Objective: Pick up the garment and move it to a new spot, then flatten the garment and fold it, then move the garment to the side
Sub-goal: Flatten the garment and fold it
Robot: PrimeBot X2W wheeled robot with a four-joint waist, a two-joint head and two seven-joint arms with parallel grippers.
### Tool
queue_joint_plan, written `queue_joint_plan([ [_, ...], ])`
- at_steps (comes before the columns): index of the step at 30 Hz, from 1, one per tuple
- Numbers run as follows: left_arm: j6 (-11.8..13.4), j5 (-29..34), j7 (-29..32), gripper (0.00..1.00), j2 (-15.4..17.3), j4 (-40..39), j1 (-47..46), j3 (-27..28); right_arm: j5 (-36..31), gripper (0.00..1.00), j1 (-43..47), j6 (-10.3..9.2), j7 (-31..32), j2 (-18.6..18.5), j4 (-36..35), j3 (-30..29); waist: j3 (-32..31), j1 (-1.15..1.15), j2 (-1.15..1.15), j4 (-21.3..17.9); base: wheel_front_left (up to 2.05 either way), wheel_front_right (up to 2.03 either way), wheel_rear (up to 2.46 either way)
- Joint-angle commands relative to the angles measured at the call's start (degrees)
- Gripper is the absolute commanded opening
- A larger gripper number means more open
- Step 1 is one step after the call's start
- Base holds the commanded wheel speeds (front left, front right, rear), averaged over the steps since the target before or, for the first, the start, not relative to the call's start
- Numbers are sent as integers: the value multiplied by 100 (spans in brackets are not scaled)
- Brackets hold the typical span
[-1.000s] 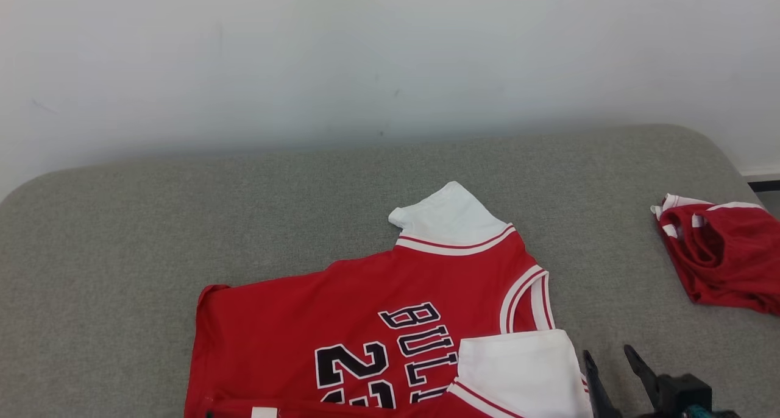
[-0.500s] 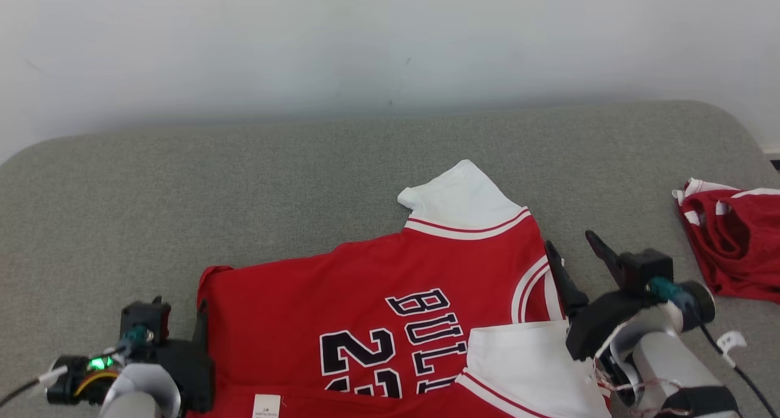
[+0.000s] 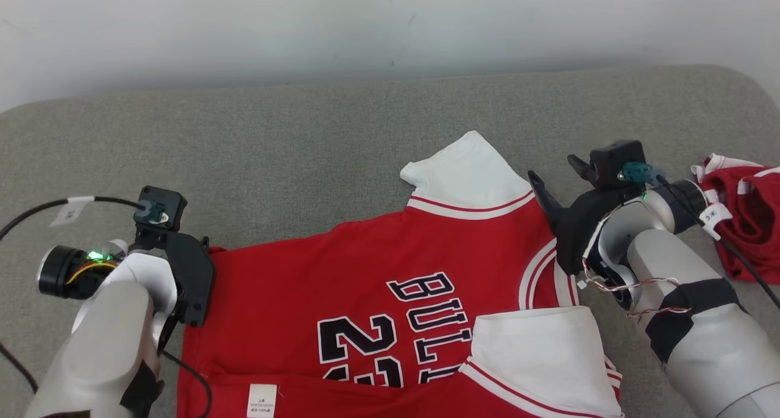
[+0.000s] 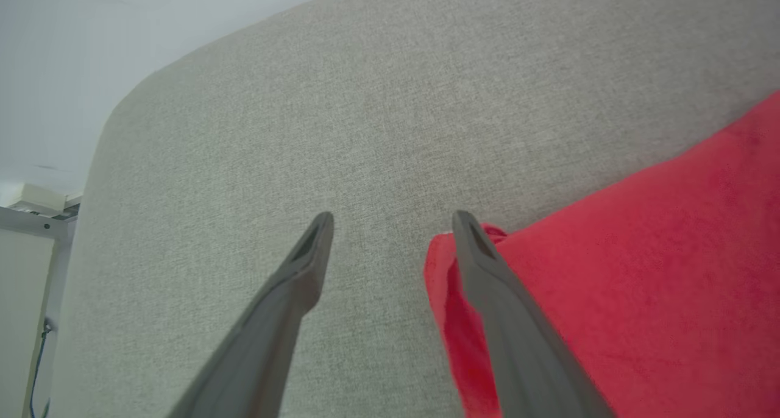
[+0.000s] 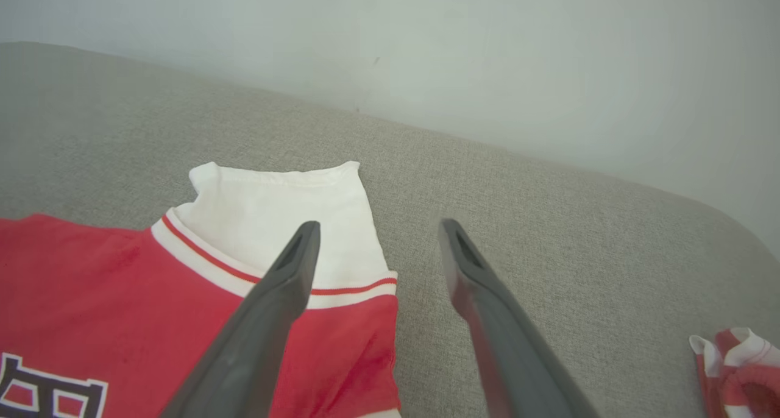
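The garment (image 3: 365, 284) is a red jersey with white sleeves and black lettering, lying flat on the grey padded surface (image 3: 304, 138). My left gripper (image 3: 198, 247) is open at the jersey's left corner. In the left wrist view my left gripper (image 4: 393, 217) has its right finger over the tip of the red corner (image 4: 640, 253) and its left finger over bare padding. My right gripper (image 3: 551, 167) is open just right of the far white sleeve (image 3: 466, 168). In the right wrist view my right gripper (image 5: 379, 224) straddles the edge of that sleeve (image 5: 274, 205).
A second red and white garment (image 3: 746, 223) lies crumpled at the right edge of the padding, also seen in the right wrist view (image 5: 737, 369). A pale wall (image 3: 390, 22) rises behind the surface. A near white sleeve (image 3: 536, 351) is folded over the jersey.
The camera has tilted down. Both arms have come forward: the left gripper has reached the jersey's left corner and the right gripper has moved up beside the far sleeve. Both stayed open.
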Motion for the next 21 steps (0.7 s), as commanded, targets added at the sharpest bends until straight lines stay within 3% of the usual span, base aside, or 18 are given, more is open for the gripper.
queue_joint_plan([
  [1, 15, -100, 105, 100, 70, -13, -88, -114, 58, 100, -74, -17, 51, -19, 23, 91, 68, -1, -1, -16, 0, 0, 0],
  [9, 13, -1182, 1064, 100, 500, -314, -378, -1206, 451, 100, -637, -18, 201, -110, 211, 757, 290, -1, -1, -71, 0, 0, 0],
  [21, 12, -1874, 1351, 100, 939, -675, -403, -1668, 854, 100, -914, -17, -67, -188, 551, 1299, 407, -1, -1, -64, 0, 0, 0],
])
